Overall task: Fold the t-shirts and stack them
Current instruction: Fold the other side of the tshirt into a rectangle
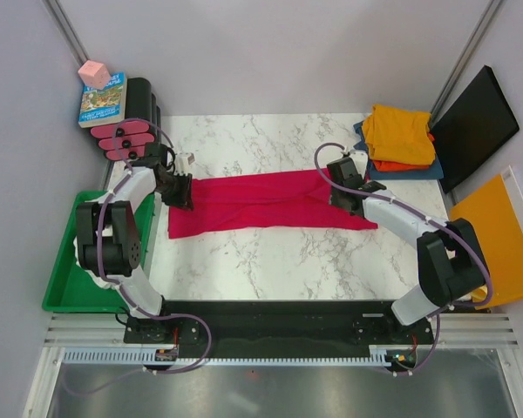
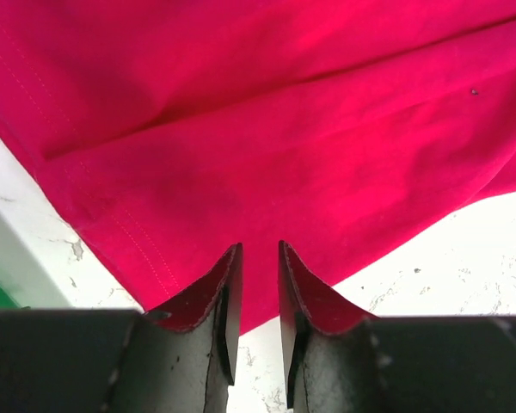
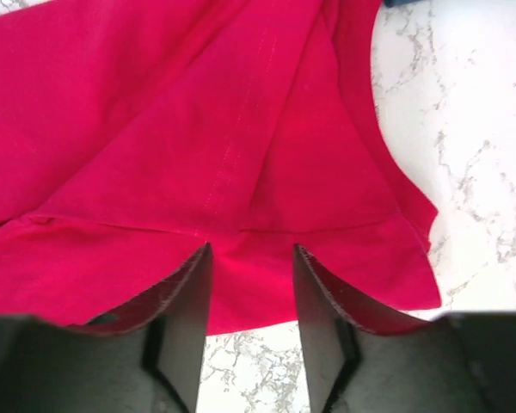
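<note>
Progress: partial. Three folded shirts are stacked at the far right corner of the marble table [image 1: 270, 261]: a yellow-orange t-shirt [image 1: 399, 131] on top, an orange t-shirt [image 1: 401, 165] under it and a blue t-shirt [image 1: 423, 171] at the bottom. The crimson t-shirt [image 1: 270, 202] is not on that stack. It lies flat mid-table as a long band running left to right, with its long edges turned in, so I judge the lengthwise fold done. By my reading, the crosswise folds and the transfer to the stack are left to do.

Left gripper [image 2: 258, 249]: positioned at the left end of the band, over the hem. The jaws stand a narrow gap apart. No cloth is seen pinched between them, and the fabric lies beyond and beneath the tips.

Right gripper [image 3: 252, 249]: positioned at the right end, by the collar and sleeve area. The jaws are parted wider than the left pair. Red fabric shows through the gap, apparently lying below rather than gripped. Whether the tips touch the cloth cannot be told.

Neither gripper holds anything that I can see.
</note>
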`<act>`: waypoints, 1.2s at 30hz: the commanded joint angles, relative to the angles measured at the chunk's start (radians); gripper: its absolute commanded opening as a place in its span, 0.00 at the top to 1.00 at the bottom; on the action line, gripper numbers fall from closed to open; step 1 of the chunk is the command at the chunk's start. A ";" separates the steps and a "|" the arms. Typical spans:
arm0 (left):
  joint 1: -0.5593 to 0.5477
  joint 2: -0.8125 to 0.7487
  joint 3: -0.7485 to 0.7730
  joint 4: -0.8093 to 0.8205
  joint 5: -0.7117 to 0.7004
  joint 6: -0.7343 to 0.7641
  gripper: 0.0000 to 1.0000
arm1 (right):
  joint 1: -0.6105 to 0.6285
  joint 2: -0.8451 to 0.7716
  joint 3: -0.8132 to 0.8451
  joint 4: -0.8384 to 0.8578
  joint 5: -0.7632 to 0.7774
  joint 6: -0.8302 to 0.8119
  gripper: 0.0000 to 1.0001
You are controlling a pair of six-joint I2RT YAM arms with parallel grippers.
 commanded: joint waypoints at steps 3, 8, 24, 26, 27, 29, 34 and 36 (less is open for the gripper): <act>0.000 0.004 0.007 -0.009 0.018 0.007 0.68 | 0.013 0.065 0.020 0.042 0.002 -0.008 0.47; -0.001 0.014 0.005 -0.009 0.015 0.007 0.68 | 0.017 0.134 0.029 0.071 -0.002 -0.017 0.46; -0.001 0.040 0.007 -0.008 0.001 0.005 0.69 | 0.018 0.226 0.093 0.131 -0.004 -0.022 0.65; -0.003 0.046 0.010 -0.009 -0.002 0.007 0.69 | 0.018 0.237 0.093 0.134 -0.012 -0.017 0.71; -0.001 0.046 0.010 -0.008 -0.002 0.008 0.70 | 0.018 0.240 0.093 0.134 -0.013 -0.017 0.73; -0.001 0.050 0.010 -0.008 -0.005 0.008 0.71 | 0.018 0.247 0.096 0.134 -0.013 -0.019 0.80; -0.003 0.060 0.012 -0.008 -0.002 0.008 0.73 | 0.018 0.255 0.109 0.140 -0.006 -0.022 0.94; -0.003 0.066 0.013 -0.008 -0.001 0.010 0.75 | 0.018 0.258 0.118 0.140 0.002 -0.022 1.00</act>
